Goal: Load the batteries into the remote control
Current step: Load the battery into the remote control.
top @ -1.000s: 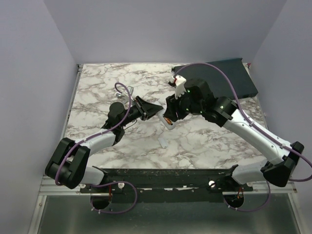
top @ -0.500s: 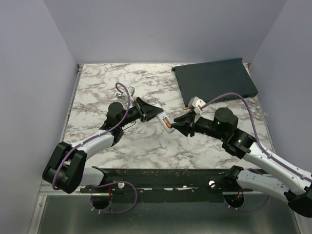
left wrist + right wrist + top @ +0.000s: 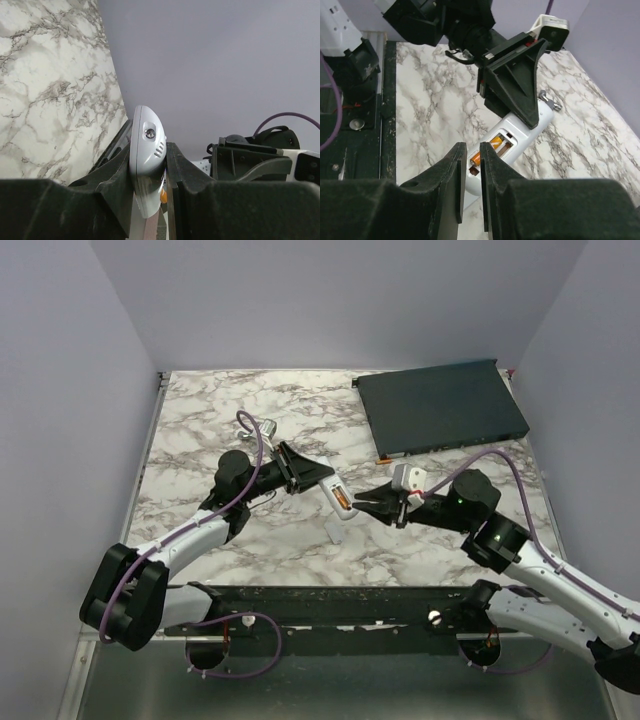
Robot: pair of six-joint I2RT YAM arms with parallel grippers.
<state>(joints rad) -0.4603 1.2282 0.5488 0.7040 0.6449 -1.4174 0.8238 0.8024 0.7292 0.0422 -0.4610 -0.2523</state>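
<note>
Seemingly midway: left gripper [image 3: 320, 478] clamps the remote control [image 3: 532, 125]; one battery shows in its open recess; right gripper [image 3: 470, 151], nearly closed, hovers there; hold unclear.

The surface [image 3: 200, 430] is patterned as white marble, veined in grey and brown. The remote control [image 3: 532, 125] is seen in white, its open recess lined in orange-copper, and the battery [image 3: 492, 145] within it is coloured orange-copper likewise. The left hand [image 3: 325, 478] and the right hand [image 3: 358, 503] are finished in black. The arms [image 3: 195, 532] are clad in white and black, with purple cables [image 3: 263, 445] looped over them. The flat box [image 3: 440, 405] is coloured dark, almost black. A small loose piece [image 3: 335, 531] is seen in pale grey. The walls [image 3: 340, 300] are painted pale lavender.
</note>
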